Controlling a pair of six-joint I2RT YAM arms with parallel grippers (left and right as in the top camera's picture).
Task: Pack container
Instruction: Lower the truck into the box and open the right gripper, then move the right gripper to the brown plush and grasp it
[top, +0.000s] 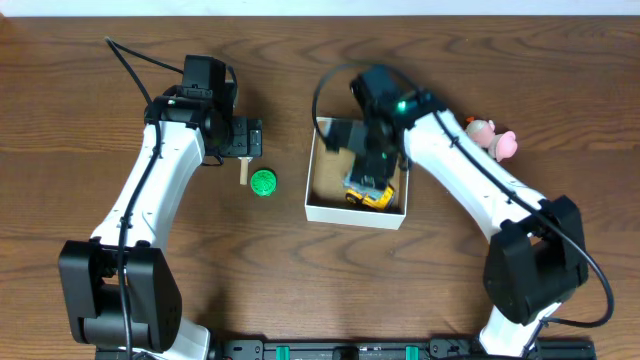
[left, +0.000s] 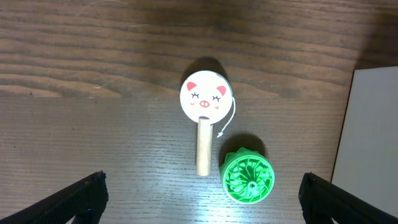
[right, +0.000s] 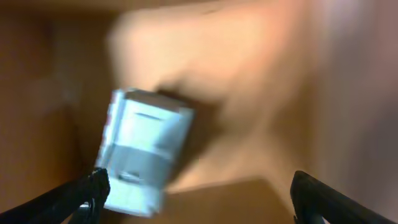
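The container (top: 322, 209) is a small white box with a brown inside at the table's middle; its white wall shows in the left wrist view (left: 373, 143). A yellow toy vehicle (top: 375, 197) lies inside it; the right wrist view shows it as a blurred pale toy (right: 144, 149) on the brown floor. My right gripper (top: 372, 160) is open, low over the box inside, nothing between its fingers (right: 199, 199). My left gripper (top: 245, 140) is open above a wooden pig-face toy (left: 205, 102) and a green round toy (left: 249, 178), holding nothing.
A pink plush toy (top: 493, 135) lies on the wooden table to the right of the box, behind the right arm. The green round toy (top: 263, 183) and the pig toy's stick (top: 242, 172) lie left of the box.
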